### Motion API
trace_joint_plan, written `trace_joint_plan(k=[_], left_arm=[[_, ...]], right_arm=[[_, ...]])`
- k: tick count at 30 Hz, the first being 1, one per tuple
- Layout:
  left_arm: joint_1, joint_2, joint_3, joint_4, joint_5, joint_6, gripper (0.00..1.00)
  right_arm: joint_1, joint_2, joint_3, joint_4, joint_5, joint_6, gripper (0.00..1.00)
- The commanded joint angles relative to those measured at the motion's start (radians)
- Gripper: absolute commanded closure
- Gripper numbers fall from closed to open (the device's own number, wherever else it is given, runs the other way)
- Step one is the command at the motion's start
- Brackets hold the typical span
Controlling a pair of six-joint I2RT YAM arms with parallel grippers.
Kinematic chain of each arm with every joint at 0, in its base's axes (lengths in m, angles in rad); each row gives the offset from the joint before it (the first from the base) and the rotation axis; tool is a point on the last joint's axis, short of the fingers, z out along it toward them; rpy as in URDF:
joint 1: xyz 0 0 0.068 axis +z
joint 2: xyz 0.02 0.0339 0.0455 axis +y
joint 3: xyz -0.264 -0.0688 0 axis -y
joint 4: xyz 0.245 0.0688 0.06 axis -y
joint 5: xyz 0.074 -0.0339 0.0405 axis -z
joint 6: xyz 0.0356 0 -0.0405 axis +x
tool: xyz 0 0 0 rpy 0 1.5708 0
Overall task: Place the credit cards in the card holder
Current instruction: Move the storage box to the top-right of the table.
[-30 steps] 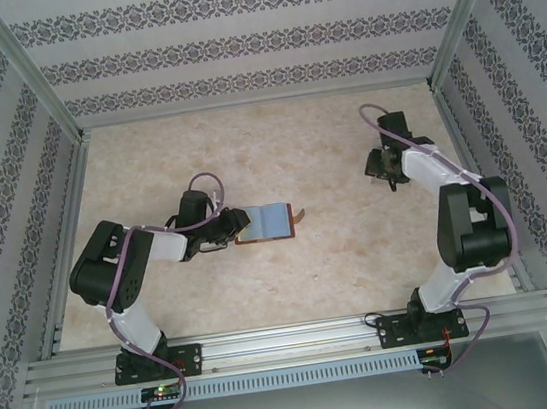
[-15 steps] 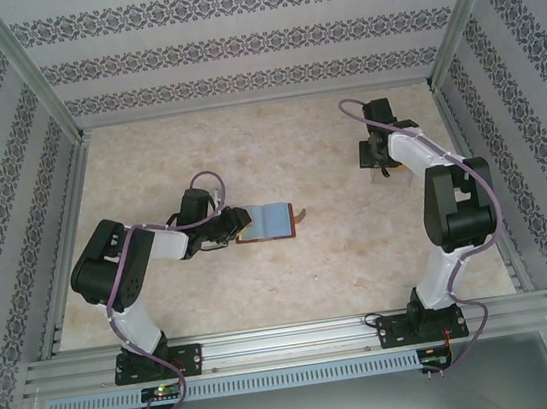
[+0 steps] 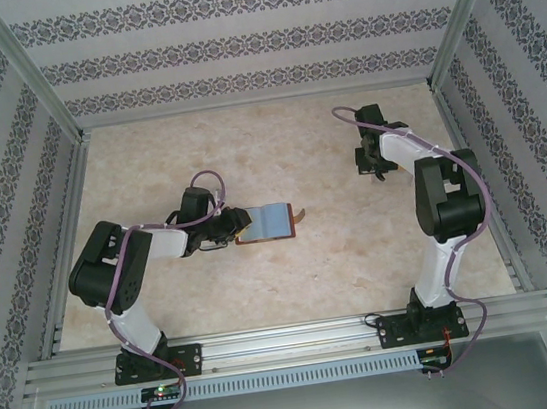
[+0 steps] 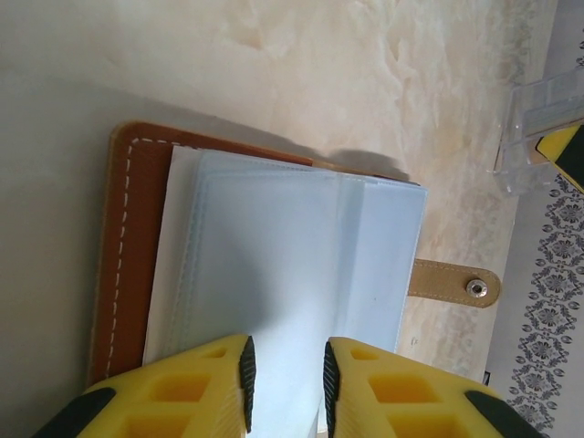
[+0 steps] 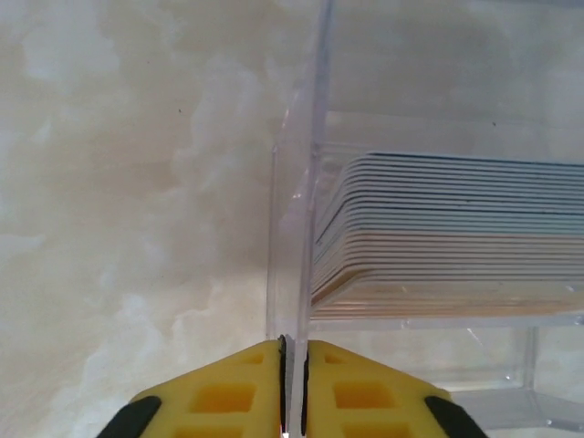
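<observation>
A pale, marble-patterned table [image 3: 293,273] carried two things. A brown leather card holder [image 3: 264,223] lay open and flat left of centre, its snap tab pointing right. A clear plastic case [image 5: 294,228] sat well apart, toward the far right.

The right gripper [image 5: 293,356] has its yellow fingers [image 5: 219,397] pinched on the thin upright wall of a clear plastic case [image 5: 297,228]; inside it, right of that wall, lies a stack of credit cards [image 5: 447,237], edges showing. The case rests on a pale marbled table [image 5: 119,182].
</observation>
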Motion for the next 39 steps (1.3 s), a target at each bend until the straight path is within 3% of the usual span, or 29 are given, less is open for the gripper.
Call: trace_joint_plan(k=[1, 3, 9, 16, 19, 22, 25, 26, 28, 30, 34, 39], left_arm=[[-0.016, -0.018, 0.001, -0.088, -0.005, 0.027, 0.70], [-0.017, -0.022, 0.016, -0.117, 0.005, 0.041, 0.69], [-0.022, -0.041, 0.043, -0.216, -0.013, 0.094, 0.68], [-0.029, -0.038, 0.067, -0.267, -0.026, 0.126, 0.67], [-0.030, -0.019, 0.073, -0.252, -0.018, 0.124, 0.67], [-0.034, 0.006, 0.077, -0.229, -0.008, 0.118, 0.67], [-0.035, 0.027, 0.094, -0.227, 0.012, 0.115, 0.67], [-0.038, 0.027, 0.096, -0.229, 0.009, 0.117, 0.66], [-0.039, 0.025, 0.103, -0.242, 0.007, 0.126, 0.66], [-0.041, 0.024, 0.105, -0.244, 0.007, 0.130, 0.66], [-0.046, 0.027, 0.093, -0.221, -0.001, 0.120, 0.66], [-0.058, 0.038, 0.091, -0.219, 0.012, 0.111, 0.65]], right_arm=[[0.022, 0.082, 0.085, -0.110, -0.046, -0.135, 1.00], [0.070, 0.127, 0.143, -0.188, -0.018, -0.184, 1.00], [0.219, 0.144, 0.117, -0.163, -0.007, -0.305, 1.00], [0.284, 0.018, 0.031, -0.097, -0.190, -0.378, 0.98], [0.316, -0.011, -0.007, -0.118, -0.316, -0.521, 0.96], [0.361, -0.010, -0.018, -0.177, -0.265, -0.614, 0.94], [0.345, 0.000, -0.031, -0.217, -0.146, -0.650, 0.91], [0.331, 0.006, -0.028, -0.245, -0.107, -0.658, 0.90], [0.308, 0.010, -0.016, -0.268, -0.009, -0.657, 0.69], [0.289, -0.010, -0.014, -0.267, 0.023, -0.651, 0.62], [0.230, -0.123, -0.036, -0.210, -0.130, -0.609, 0.48], [0.207, -0.246, -0.021, -0.210, -0.235, -0.565, 0.39]])
